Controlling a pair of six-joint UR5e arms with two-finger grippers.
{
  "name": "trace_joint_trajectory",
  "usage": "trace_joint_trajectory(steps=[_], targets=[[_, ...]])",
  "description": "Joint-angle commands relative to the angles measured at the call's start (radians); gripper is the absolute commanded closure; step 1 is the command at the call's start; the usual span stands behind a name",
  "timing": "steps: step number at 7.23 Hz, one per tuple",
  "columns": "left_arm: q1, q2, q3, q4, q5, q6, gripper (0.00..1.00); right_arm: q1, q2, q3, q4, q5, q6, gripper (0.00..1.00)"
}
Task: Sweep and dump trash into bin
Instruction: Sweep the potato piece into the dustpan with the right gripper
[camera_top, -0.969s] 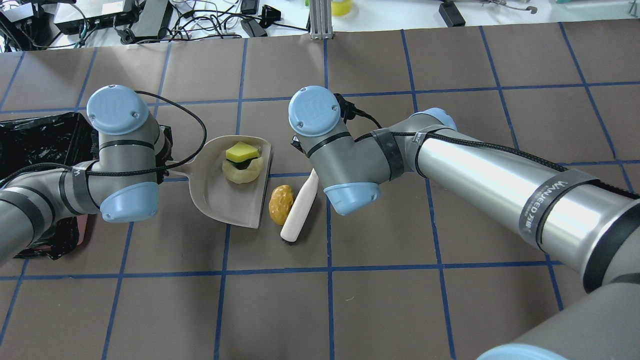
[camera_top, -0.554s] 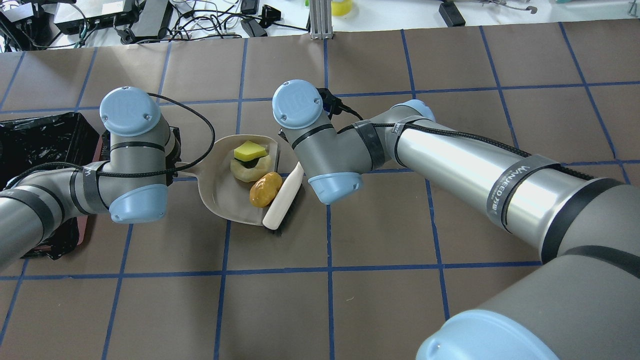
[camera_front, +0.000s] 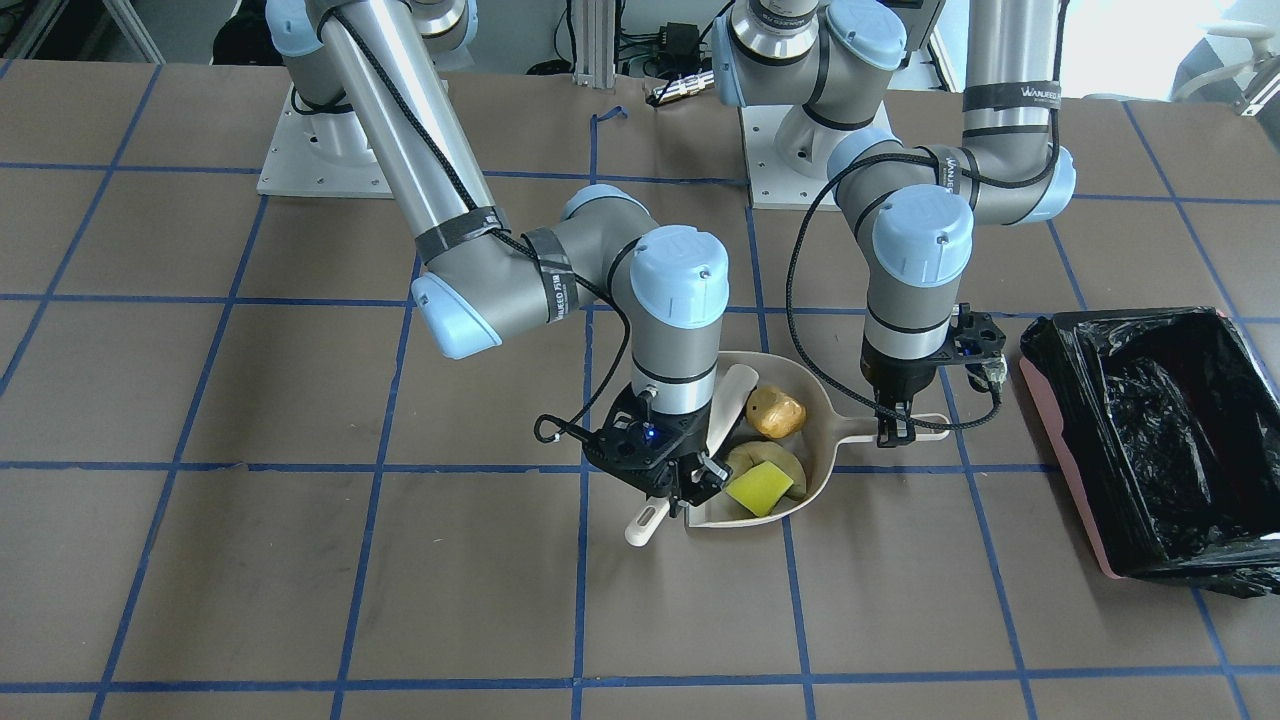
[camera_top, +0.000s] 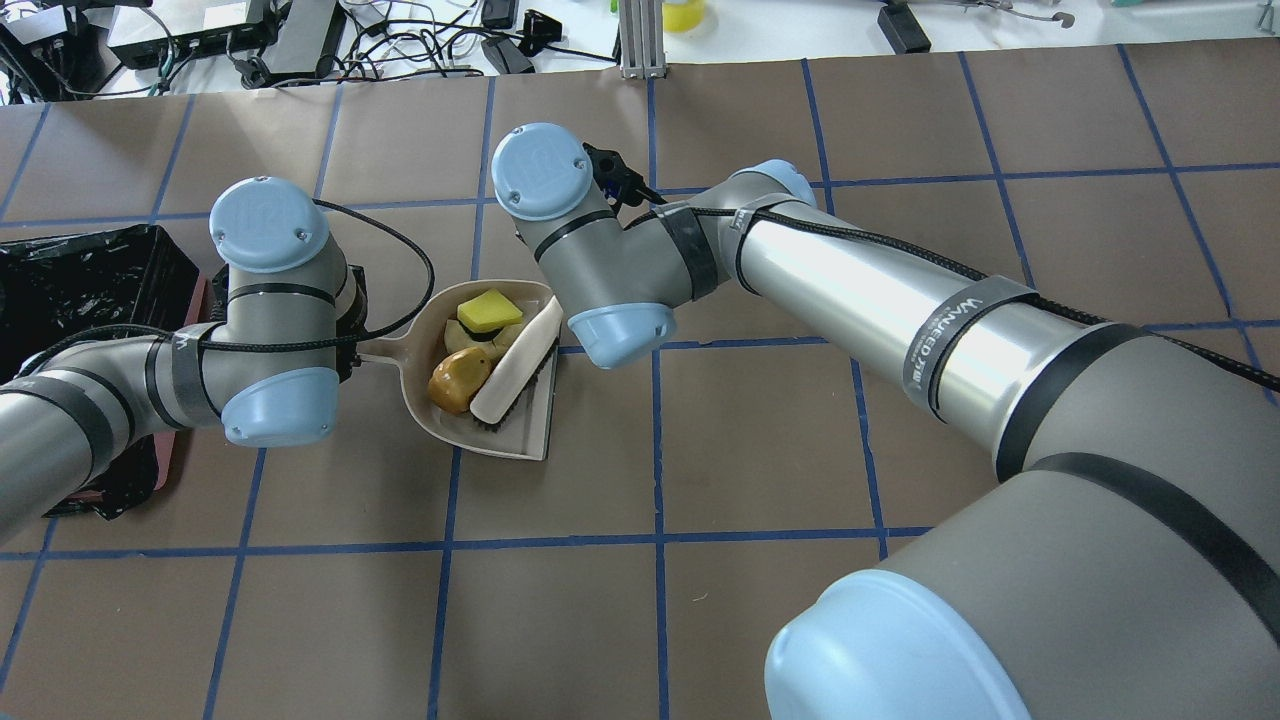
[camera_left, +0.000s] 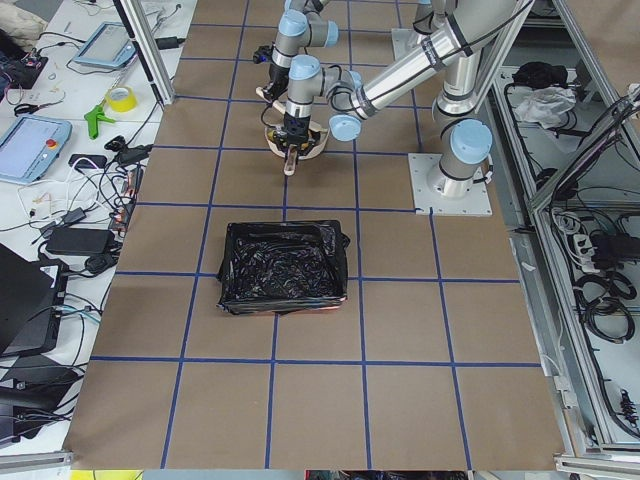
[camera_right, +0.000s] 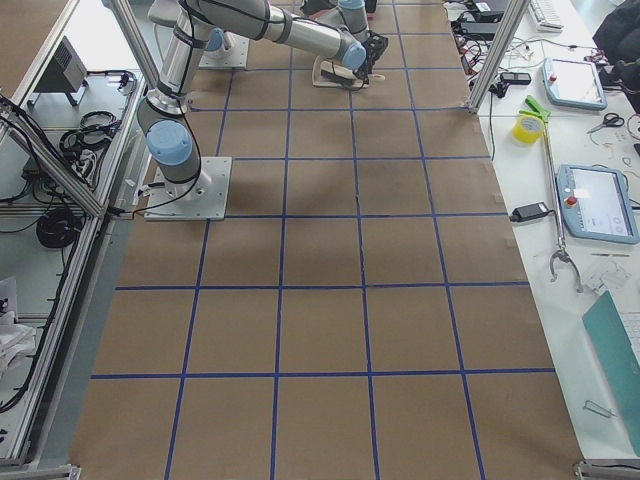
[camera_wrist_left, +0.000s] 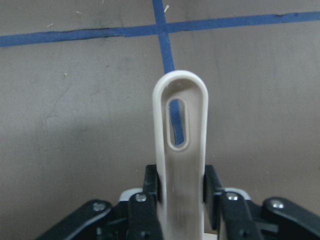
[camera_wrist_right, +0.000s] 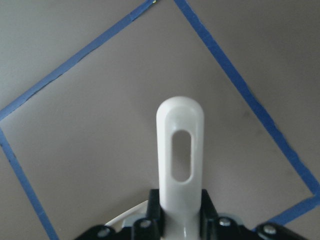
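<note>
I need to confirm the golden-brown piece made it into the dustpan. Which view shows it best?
Exterior front-facing: the golden-brown piece lies unobstructed inside the dustpan. Overhead shows it too, with the brush alongside. The side views are too distant; the wrist views miss it.

My table is brown, gridded in blue tape; a white bench beyond holds cables and 2 tablets.
</note>
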Motion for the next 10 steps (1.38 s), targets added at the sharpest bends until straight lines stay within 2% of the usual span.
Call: trace_joint_trajectory(steps=[1,4,10], targets=[[0.000,0.000,0.002,-0.001,0.001,0.000,1.00,0.017,0.025,-0.082,0.110,-0.008,0.000,0.96],[-0.001,0.000,0.002,-0.001,-0.001,0.000,1.00,-0.009,-0.017,-0.007,0.110,-0.011,-0.170,0.96],[0.000,0.012,0.002,-0.049,-0.015,0.000,1.00,-0.018,-0.030,0.001,0.147,-0.014,-0.212,0.96]])
